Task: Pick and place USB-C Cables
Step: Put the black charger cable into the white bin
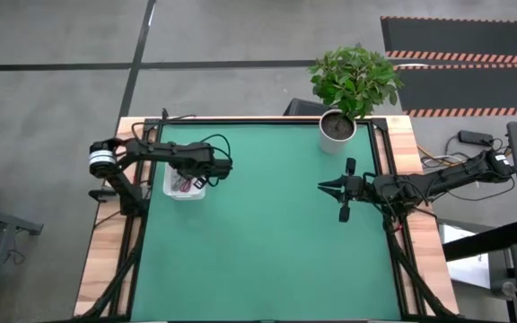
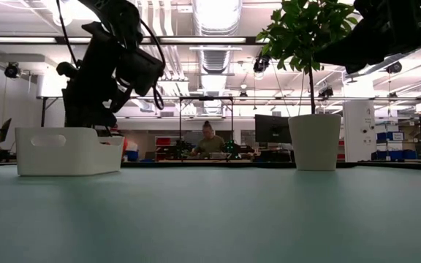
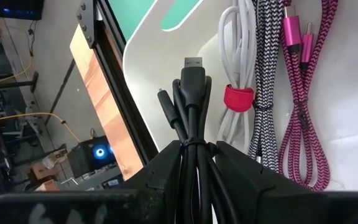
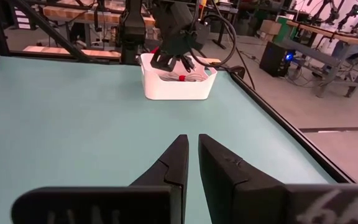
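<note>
My left gripper [image 3: 196, 152] is over the white tray [image 1: 185, 190] at the table's left side and is part open around the black USB-C cable bundle [image 3: 191, 93]. In the tray lie the white bundle with a red tie [image 3: 236, 99], the grey braided bundle [image 3: 267, 93] and the red braided bundle [image 3: 303, 106], side by side on the tray's floor. My right gripper [image 1: 323, 187] is shut and empty above the green mat at the right, pointing toward the table's left edge. My left gripper has the black bundle between its two fingers, at the tied part [image 3: 194, 144] of the bundle. The cable runs along the fingers, and its plug ends [image 3: 191, 65] stick out past the fingertips over the tray. The fingers come from above, slanting down into the tray. Whether the bundle touches the tray's floor, I cannot tell.
A potted plant in a white pot [image 1: 337, 126] stands at the table's far right. The green mat [image 1: 267, 242] lies between the two arms. A person [image 2: 209, 142] sits in the room behind the table.
</note>
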Robot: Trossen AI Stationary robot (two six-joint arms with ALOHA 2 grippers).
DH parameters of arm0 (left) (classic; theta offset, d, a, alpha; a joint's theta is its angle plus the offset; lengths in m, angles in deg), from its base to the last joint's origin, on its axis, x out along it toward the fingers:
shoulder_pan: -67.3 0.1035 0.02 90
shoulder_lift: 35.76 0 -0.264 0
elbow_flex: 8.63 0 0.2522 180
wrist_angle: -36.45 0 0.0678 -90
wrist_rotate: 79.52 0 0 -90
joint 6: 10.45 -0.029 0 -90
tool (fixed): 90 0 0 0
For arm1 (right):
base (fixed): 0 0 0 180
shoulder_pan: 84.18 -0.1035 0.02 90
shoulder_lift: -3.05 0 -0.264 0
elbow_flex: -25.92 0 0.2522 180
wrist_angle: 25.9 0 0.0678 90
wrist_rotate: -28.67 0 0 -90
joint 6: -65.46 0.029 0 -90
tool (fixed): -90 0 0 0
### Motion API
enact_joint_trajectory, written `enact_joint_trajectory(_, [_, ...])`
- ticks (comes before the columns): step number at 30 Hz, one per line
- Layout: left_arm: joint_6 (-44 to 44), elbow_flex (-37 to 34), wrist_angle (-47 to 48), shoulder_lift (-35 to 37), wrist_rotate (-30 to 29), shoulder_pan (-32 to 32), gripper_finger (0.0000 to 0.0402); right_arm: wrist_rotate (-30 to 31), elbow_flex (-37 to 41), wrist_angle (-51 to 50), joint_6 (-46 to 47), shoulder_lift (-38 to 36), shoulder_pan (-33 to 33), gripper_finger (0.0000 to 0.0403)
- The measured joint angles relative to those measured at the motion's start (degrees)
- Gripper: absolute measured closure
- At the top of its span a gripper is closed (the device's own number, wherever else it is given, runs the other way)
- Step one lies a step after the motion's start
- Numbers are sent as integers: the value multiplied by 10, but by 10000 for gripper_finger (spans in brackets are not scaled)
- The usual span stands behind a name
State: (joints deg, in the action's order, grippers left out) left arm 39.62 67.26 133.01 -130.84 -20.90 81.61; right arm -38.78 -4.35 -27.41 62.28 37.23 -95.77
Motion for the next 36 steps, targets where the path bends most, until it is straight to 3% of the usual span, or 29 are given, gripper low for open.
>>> enact_joint_trajectory(11, [4, 0, -1, 1, 1, 4, 314, 0, 0, 0, 0, 0, 0, 376])
enact_joint_trajectory(25, [6, 0, -15, 1, 9, 4, 176, 0, 0, 0, -4, 0, 0, 376])
enact_joint_trajectory(36, [3, 2, -8, 4, 44, 3, 159, 0, 0, 0, -3, 0, 0, 376])
